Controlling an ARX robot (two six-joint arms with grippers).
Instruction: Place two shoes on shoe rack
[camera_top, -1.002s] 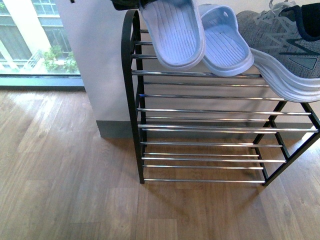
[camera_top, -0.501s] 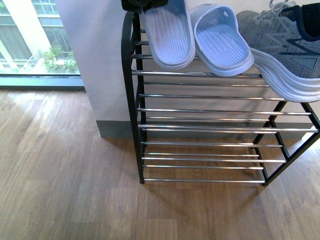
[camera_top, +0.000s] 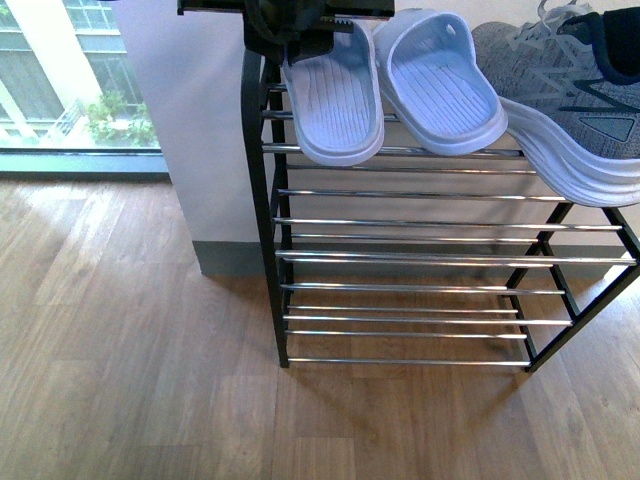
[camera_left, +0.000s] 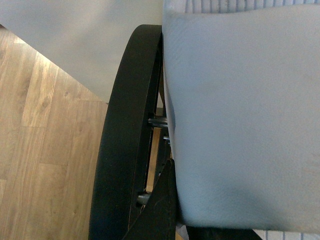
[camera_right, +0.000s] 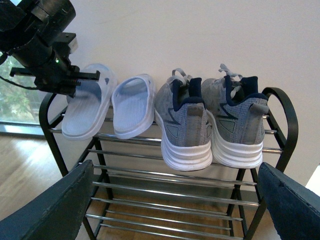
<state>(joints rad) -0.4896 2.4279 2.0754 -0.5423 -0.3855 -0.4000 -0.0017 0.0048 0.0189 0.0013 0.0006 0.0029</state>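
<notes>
Two grey knit sneakers (camera_right: 182, 125) (camera_right: 237, 120) stand side by side, heels outward, on the top shelf of the shoe rack (camera_right: 280, 125). Only one sneaker (camera_top: 570, 100) shows in the front view. At the rack's left end, my left gripper (camera_top: 300, 25) is shut on the toe end of a pale blue slipper (camera_top: 335, 110) whose sole lies on the top rods. The left wrist view is filled by that slipper (camera_left: 240, 115) next to the rack's black arch (camera_left: 125, 140). My right gripper (camera_right: 172, 210) hangs open in front of the rack, holding nothing.
A second pale blue slipper (camera_top: 440, 90) lies on the top shelf between the held one and the sneakers. The lower chrome-rod shelves (camera_top: 400, 255) carry nothing. A white wall stands behind the rack, a window (camera_top: 70, 90) to the left, and wood floor (camera_top: 130, 350) in front.
The left gripper has come down into the front view. The held slipper has slid lower and nearer, and its heel now overhangs the front top rod beside the other slipper.
</notes>
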